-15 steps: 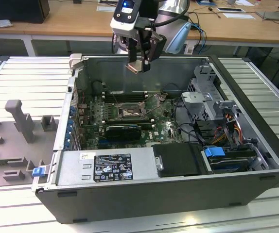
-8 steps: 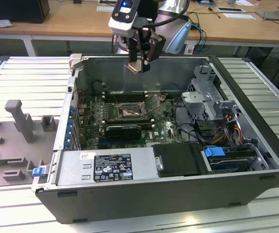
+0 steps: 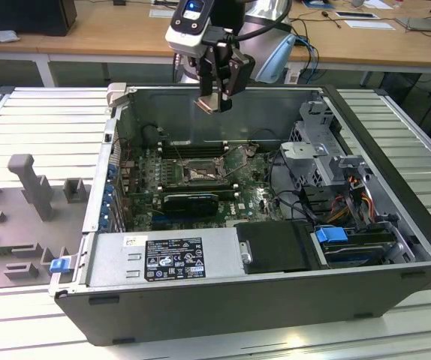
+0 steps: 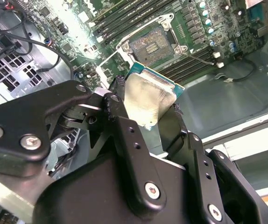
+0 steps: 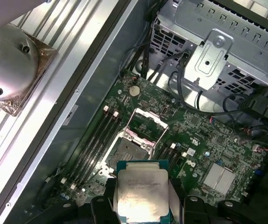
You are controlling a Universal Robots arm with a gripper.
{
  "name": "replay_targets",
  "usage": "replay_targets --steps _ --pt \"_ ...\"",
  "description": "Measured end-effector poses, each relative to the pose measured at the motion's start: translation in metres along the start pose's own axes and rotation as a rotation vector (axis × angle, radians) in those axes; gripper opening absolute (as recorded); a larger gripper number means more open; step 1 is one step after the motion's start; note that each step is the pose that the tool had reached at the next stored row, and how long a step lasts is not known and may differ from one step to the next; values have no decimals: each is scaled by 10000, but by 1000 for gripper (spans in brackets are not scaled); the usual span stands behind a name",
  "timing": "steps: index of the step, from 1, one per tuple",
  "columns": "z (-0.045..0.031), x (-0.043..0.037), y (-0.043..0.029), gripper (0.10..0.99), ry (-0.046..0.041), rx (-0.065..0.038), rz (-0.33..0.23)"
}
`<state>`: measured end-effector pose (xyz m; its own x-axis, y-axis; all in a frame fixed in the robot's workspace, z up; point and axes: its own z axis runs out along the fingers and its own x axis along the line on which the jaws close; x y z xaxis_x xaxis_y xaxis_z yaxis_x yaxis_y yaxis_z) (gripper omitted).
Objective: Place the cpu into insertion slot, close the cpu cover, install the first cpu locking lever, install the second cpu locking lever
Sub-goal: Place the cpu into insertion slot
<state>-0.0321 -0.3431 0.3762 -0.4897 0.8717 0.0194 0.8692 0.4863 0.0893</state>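
The pincer (image 3: pixel 217 100) pinches the cpu (image 5: pixel 141 193) by two opposite edges and hangs above the open computer case (image 3: pixel 200 307). Inside the case, the insertion slot (image 5: pixel 127 150) lies uncovered on the green board (image 5: pixel 204 140), well below the cpu.

I have the cpu (image 4: pixel 150 95) pinched in the gripper (image 4: pixel 146 99), with one black finger on each of two opposite edges. The fingers (image 4: pixel 124 128) reach out from the dark gripper body in the foreground. The chip's silvery face is turned towards the camera, a thin green rim shows along its far edges, and it hangs clear of the board (image 4: pixel 54 18). Beyond the fingertips, apart from the chip, I see the slot (image 4: pixel 151 44), its grey contact field bare inside a silver frame. Long black memory slots (image 4: pixel 124 14) flank it. Off to one side of the gripper run black cables (image 4: pixel 26 44); to the other side is the grey case wall (image 4: pixel 227 98).
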Motion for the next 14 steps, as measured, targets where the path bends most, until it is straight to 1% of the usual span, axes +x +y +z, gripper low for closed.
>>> replay_targets --steps 3,6,12,14 --pt "0 0 0 525 -12 -2 134" --pt "0 0 0 525 -37 -8 400" --pt "-1 6 -10 525 -113 -24 1255" --pt "-2 14 -24 525 -119 -26 1325"
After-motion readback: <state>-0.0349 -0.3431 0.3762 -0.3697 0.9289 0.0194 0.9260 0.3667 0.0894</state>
